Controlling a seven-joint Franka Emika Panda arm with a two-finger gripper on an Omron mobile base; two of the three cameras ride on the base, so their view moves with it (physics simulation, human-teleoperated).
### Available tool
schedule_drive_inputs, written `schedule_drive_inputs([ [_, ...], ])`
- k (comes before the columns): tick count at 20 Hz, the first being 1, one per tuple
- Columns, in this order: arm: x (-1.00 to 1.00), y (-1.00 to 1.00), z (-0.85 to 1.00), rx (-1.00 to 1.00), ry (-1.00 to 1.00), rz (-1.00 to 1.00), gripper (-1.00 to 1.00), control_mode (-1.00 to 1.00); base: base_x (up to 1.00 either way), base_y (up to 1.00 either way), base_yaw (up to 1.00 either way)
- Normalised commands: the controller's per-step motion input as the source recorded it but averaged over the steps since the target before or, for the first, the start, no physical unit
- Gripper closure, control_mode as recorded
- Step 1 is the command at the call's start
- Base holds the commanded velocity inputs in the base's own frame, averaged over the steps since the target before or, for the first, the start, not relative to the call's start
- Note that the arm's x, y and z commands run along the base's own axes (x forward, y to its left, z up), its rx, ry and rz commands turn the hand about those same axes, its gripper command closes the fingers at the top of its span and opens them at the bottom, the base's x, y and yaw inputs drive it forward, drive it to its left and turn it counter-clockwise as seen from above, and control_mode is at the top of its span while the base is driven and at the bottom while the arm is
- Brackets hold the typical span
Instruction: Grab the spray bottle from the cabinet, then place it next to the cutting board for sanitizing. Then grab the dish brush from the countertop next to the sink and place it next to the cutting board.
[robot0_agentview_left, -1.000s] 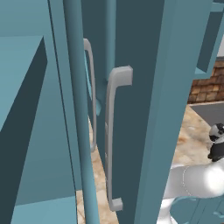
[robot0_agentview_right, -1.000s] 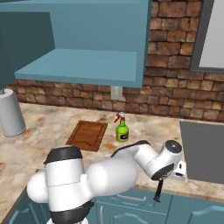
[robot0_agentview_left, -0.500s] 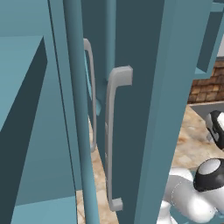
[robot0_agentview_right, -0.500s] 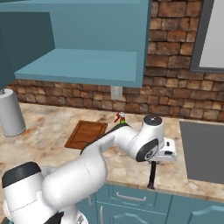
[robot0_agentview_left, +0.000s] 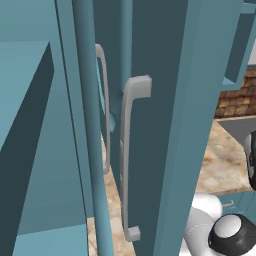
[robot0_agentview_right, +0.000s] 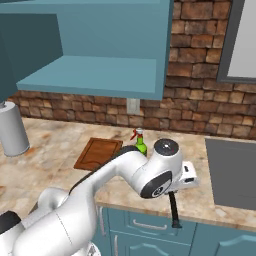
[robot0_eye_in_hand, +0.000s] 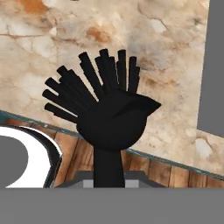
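Observation:
My gripper (robot0_agentview_right: 173, 192) is shut on the black dish brush (robot0_agentview_right: 174, 212), which hangs handle-down in front of the counter's front edge in the right base view. The hand view shows the brush's head and fanned bristles (robot0_eye_in_hand: 106, 104) over the mottled tan countertop (robot0_eye_in_hand: 131, 39). The green spray bottle (robot0_agentview_right: 141, 143) with a red trigger stands upright on the countertop (robot0_agentview_right: 55, 150), just right of the brown cutting board (robot0_agentview_right: 98, 153) and partly behind my arm.
A grey sink (robot0_agentview_right: 231, 171) lies right of the gripper; its edge (robot0_eye_in_hand: 215, 65) shows in the hand view. A paper towel roll (robot0_agentview_right: 12, 131) stands far left. The open cabinet shelf (robot0_agentview_right: 95, 75) hangs overhead. A cabinet door with pale handles (robot0_agentview_left: 128, 155) blocks the left base view.
The arm has swung up and leftward, its forearm now covering part of the spray bottle. The gripper with the brush has risen slightly near the counter edge.

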Motion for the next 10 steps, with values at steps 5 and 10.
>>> schedule_drive_inputs([
  [5,0.15,0.12,0.12,0.01,0.00,0.61,1.00,-1.00,0.00,0.00,0.00],
  [10,0.04,0.31,0.04,0.00,-0.05,0.59,1.00,-1.00,0.00,0.00,0.00],
])
